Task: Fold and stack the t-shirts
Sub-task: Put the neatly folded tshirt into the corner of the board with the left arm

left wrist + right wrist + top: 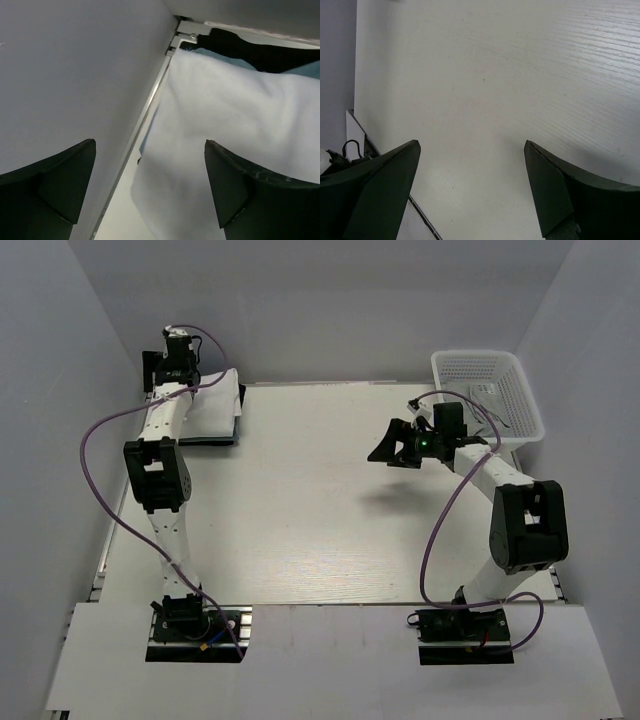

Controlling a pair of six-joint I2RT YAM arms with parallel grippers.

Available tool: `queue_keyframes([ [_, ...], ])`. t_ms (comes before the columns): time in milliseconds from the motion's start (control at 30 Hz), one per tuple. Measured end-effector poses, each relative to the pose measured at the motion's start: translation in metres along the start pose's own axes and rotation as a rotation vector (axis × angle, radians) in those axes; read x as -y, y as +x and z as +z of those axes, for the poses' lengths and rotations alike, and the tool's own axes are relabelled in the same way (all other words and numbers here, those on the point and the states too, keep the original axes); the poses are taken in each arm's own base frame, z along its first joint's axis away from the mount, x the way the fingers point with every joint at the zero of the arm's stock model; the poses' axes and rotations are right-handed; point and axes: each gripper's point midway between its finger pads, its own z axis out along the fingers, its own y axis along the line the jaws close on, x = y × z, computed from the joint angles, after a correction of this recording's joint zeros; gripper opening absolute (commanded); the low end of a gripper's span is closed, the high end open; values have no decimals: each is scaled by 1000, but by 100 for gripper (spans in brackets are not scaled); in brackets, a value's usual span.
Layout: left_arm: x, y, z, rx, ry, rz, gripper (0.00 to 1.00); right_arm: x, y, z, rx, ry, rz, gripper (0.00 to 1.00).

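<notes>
Top external: one t-shirt stack (216,405), far left; one basket (478,354), far right.
Left gripper (150,160): spread, empty, over stack's left edge.
Right gripper (472,150): spread, empty, well apart.

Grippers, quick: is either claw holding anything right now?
Left gripper: open, empty, near the white t-shirt.
Right gripper: open, empty, above the table.

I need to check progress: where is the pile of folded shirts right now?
In the top view the shirt pile sits in the far left corner of the table, under the left gripper, opposite the white basket at far right.
</notes>
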Motion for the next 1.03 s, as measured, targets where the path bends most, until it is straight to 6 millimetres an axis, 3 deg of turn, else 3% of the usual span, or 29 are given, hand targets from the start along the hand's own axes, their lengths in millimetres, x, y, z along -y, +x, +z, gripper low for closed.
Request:
queue_keyframes([
  [200, -18, -9, 2, -16, -72, -69, 100, -2, -3, -1, 4, -1, -2, 90],
  [400, -12, -9, -28, -54, 24, -196, 100, -10, 4, -15, 37, 4, -19, 90],
  [467, 1, 0, -53, -83, 133, -242, 100, -13, 14, -23, 55, 10, -24, 90],
  [567, 22, 21, -115, -99, 313, -311, 100, -11, 37, -34, 69, 28, -12, 90],
  [633, 40, 34, -167, -64, 426, -350, 100, -9, 54, -40, 75, 42, 8, 90],
  [700, 69, 52, -228, -28, 562, -355, 100, -5, 74, -46, 83, 60, 27, 90],
  [800, 102, 75, -292, 18, 720, -349, 100, -2, 95, -56, 117, 76, 25, 90],
  [900, 113, 121, -323, 6, 810, -361, 100, -1, 103, -69, 195, 101, -4, 90],
  [1033, 125, 182, -334, -82, 850, -335, 100, -6, 94, -85, 317, 123, -65, 90],
])
